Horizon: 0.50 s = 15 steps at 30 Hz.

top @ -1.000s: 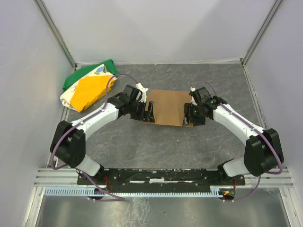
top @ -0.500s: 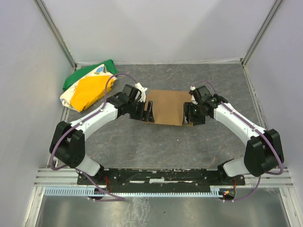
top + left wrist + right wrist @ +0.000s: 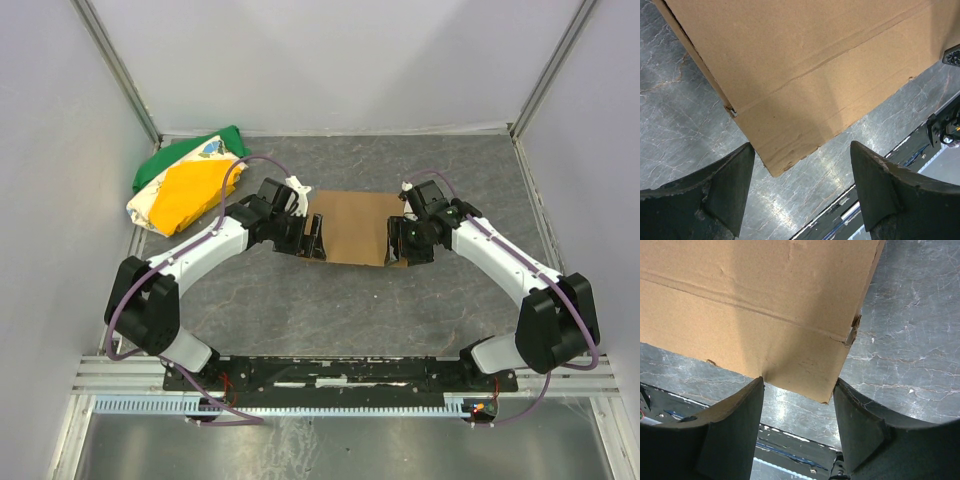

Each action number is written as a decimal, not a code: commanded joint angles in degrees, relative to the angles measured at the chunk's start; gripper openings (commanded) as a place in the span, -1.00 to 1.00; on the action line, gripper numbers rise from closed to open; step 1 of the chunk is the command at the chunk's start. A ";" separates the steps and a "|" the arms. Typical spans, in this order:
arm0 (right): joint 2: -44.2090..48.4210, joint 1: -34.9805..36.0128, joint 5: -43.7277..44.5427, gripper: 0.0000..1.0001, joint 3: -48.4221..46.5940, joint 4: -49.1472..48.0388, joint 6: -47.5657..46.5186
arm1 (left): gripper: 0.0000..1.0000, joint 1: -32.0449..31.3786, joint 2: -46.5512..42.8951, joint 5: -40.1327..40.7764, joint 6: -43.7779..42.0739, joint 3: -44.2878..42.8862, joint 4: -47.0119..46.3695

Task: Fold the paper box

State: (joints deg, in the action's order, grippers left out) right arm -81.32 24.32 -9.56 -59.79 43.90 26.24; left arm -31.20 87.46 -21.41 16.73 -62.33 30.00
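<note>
The plain brown cardboard paper box (image 3: 350, 225) lies partly folded in the middle of the grey marbled tabletop (image 3: 350, 300), and I have brought a claw to each of its short ends so I can work both sides at once. My left claw (image 3: 802, 160) is spread wide with the near left corner of the sheet lying between its fingers, touching the left one, which I judge leaves room to get under or around that creased end flap. My right claw (image 3: 797, 390) is also parted and touches the flap with both fingers. It straddles the near right corner flap, with one finger just at the cardboard's front edge, placed to lift along the crease. The green, yellow and white cloth bundle (image 3: 185, 185) sits well apart at the far left, out of the way.
</note>
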 commanded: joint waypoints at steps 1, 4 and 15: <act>0.89 0.38 -3.99 0.31 -2.24 -2.60 0.52 | 0.65 -0.14 -1.72 -4.58 -1.78 -2.54 -1.37; 1.03 0.32 -4.18 0.31 -2.41 -2.36 0.47 | 0.65 -0.07 -1.90 -4.63 -1.79 -2.87 -1.23; -0.25 0.37 -4.82 0.32 -1.59 -2.53 -0.10 | 0.65 0.14 -1.16 -4.96 -2.05 -2.11 -1.42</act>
State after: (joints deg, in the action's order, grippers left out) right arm -81.43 24.29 -11.20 -59.79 44.27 26.22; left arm -30.68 87.46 -21.69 16.73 -62.33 30.37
